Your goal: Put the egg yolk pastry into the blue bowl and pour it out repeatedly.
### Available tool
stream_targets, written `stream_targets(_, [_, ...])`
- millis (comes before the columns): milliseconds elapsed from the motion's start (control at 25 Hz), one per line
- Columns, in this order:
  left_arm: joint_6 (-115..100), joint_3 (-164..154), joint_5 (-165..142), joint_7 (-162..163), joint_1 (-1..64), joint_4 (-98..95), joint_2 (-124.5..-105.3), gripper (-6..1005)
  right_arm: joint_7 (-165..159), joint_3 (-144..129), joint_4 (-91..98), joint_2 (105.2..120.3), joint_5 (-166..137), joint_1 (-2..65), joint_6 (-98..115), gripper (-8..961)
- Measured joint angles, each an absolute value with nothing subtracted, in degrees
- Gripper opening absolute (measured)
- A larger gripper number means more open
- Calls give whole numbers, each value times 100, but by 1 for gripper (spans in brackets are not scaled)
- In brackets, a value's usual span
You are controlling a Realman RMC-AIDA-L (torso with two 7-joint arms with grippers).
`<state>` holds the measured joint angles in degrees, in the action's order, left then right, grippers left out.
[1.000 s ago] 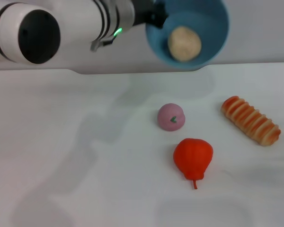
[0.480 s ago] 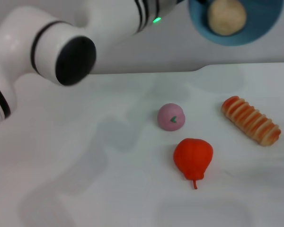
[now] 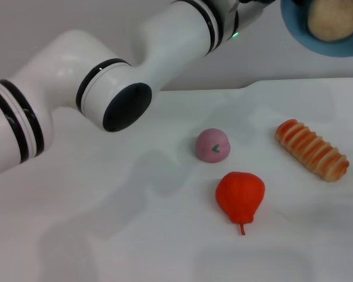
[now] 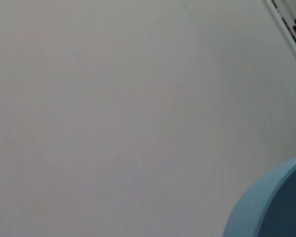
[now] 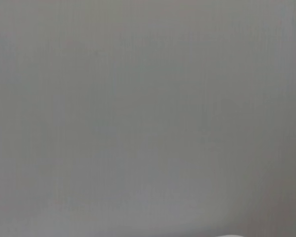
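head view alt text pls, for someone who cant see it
The left arm reaches across from the left and holds a blue bowl with a beige pastry inside, raised at the top right corner. On the white table below lie a pink ball, a red pear and a striped bread roll.

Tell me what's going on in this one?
The left arm reaches across the table and holds the blue bowl raised at the far right, tipped toward the camera, with the pastry inside it. The gripper itself is out of sight at the frame's top edge. A pink ball, a red pear and a striped roll lie on the table, untouched. The right arm is not in the head view.
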<state>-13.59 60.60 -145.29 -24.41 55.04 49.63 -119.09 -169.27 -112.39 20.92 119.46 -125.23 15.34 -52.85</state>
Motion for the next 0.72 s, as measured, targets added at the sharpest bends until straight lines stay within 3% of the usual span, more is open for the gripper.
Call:
stream_targets(240, [-1680,6083,-14532,-2576,5745,4741,-11909,-2,-16927,-11246,2091,11950,-12538,1538,-5282,518])
stream_targets(720, [-2148,6109,-14502,-3208,5593,4925,-11908,-1,-16927,-11260,2076,11953,-12525,1561,-5221,517])
